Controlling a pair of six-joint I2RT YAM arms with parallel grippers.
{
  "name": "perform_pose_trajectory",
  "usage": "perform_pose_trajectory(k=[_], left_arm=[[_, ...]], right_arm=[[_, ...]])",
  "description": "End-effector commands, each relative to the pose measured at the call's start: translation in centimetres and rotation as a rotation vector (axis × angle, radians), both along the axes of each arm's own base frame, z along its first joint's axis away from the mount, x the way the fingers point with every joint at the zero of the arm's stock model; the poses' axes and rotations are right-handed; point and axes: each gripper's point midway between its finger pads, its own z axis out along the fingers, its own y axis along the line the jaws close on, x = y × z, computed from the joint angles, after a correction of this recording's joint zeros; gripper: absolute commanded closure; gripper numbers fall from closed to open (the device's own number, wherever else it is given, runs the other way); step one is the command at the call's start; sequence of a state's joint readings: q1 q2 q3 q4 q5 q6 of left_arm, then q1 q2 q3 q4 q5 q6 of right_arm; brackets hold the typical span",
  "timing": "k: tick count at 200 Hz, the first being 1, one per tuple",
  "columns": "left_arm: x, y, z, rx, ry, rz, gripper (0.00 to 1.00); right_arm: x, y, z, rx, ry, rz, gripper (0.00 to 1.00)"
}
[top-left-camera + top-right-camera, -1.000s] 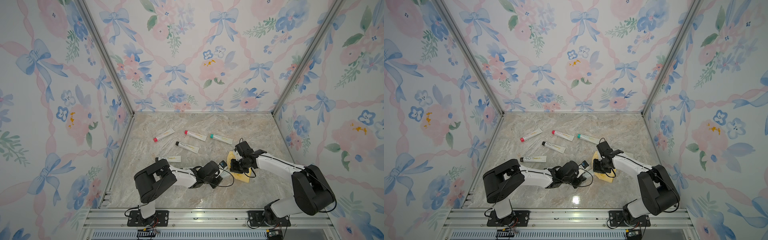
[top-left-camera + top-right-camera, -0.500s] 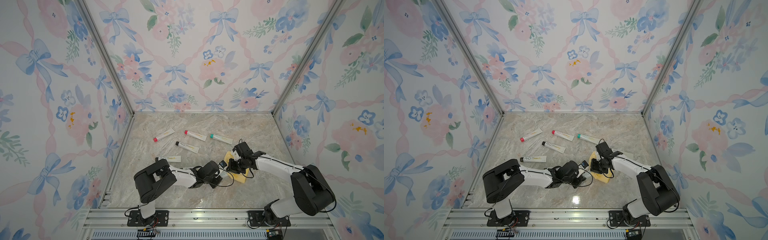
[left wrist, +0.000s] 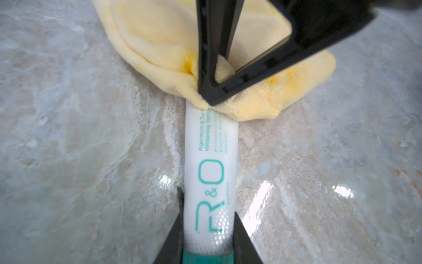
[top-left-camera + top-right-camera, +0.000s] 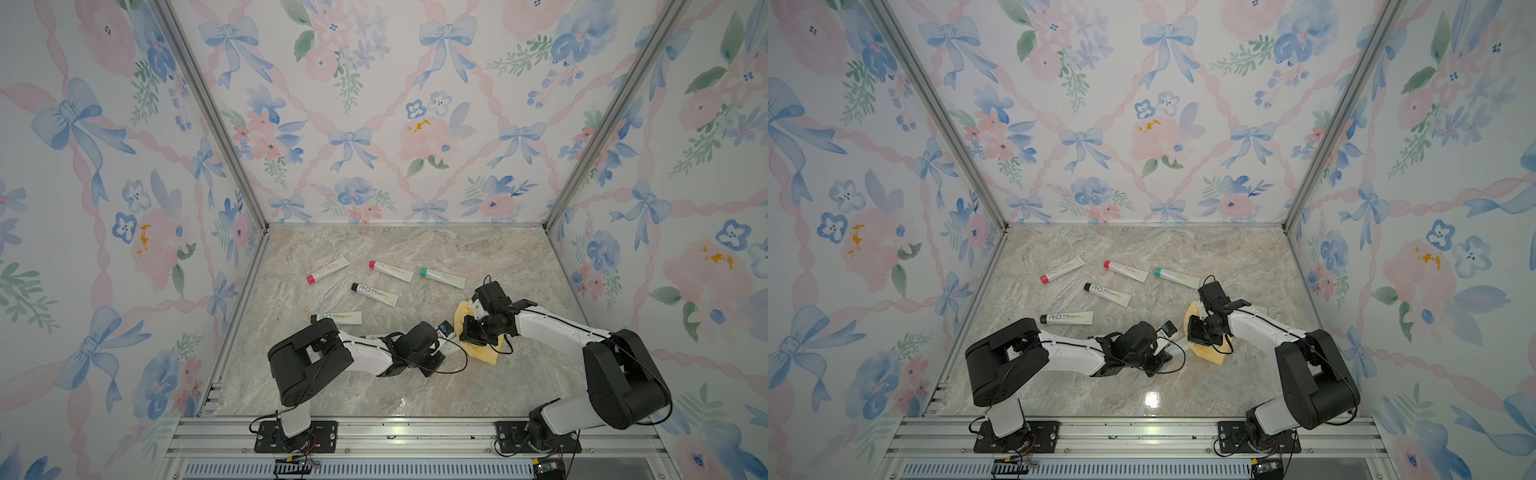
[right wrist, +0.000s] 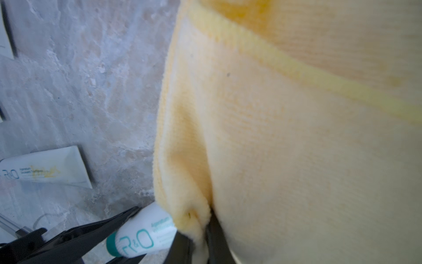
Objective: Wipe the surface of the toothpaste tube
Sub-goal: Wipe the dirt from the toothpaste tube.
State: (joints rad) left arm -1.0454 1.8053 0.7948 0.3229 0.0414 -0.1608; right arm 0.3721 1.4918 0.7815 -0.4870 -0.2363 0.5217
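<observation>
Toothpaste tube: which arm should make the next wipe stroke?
Right. The right end effector is shut on the yellow cloth, which overlaps the tube; the left end effector clamps the tube near its teal cap.

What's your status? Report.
Left gripper shut on toothpaste tube near teal cap. Right gripper shut on yellow cloth, covering tube's far end. Other tubes lie apart.
</observation>
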Motion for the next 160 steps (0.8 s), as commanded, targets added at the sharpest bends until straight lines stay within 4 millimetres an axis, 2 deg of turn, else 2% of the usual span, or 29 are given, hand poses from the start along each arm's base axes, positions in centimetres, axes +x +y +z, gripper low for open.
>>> perform_pose_trajectory(k=[1,34,77,130,141,160], left_arm=[[0.0,1.9,-1.8,0.075,0.016,0.032,0.78],[-0.1,1.9,-2.0,0.079,0.02,0.028,0.78],[0.0,1.8,-2.0,0.078,0.022,0.03,0.78],[-0.1,1.7,-2.0,0.077,0.024,0.027,0.78],[0.0,1.7,-2.1,0.078,0.024,0.028,0.78],[0.0,1.6,-2.0,0.077,0.023,0.026,0.78]], right_arm=[[-1.5,-4.0,-1.8,-0.189,0.073,-0.023,0.87],[-1.7,-3.0,-2.4,-0.17,0.089,0.0,0.87],[-3.8,1.4,-2.1,-0.025,0.135,0.091,0.87],[-6.1,5.2,-1.0,0.118,0.177,0.165,0.87],[-6.2,5.5,-1.0,0.134,0.182,0.171,0.87],[-5.7,4.6,-1.8,0.103,0.188,0.145,0.87]])
